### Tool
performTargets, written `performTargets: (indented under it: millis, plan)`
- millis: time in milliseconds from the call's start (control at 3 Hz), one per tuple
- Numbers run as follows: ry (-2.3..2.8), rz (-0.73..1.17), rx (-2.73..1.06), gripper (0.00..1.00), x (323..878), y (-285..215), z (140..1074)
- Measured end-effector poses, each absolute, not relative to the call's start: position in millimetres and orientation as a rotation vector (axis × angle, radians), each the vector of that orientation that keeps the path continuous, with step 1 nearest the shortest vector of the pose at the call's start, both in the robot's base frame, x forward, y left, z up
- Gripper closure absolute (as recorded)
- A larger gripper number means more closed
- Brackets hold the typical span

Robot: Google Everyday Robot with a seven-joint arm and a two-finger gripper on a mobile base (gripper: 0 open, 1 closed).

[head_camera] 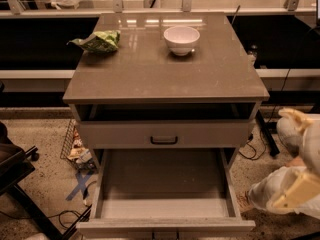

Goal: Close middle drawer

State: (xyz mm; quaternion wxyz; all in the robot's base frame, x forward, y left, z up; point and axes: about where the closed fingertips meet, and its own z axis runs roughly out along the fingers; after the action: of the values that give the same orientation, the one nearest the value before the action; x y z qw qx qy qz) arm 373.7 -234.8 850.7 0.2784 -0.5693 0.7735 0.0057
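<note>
Hanging low beside the pulled-out middle drawer point(165, 181) at its right wall, the gripper point(292, 196) seems staged to reach its front; it is open.

The robot's white-covered arm point(266, 198) is shown low at the right edge of the view, with the cream-coloured fingers of its open gripper spread apart near the bottom right corner.
</note>
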Motion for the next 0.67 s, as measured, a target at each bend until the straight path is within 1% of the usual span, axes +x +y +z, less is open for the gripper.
performTargets:
  millis: [667]
  plan:
    - [2.043, 0.009, -1.428, 0.0, 320.8, -237.2, 734.0]
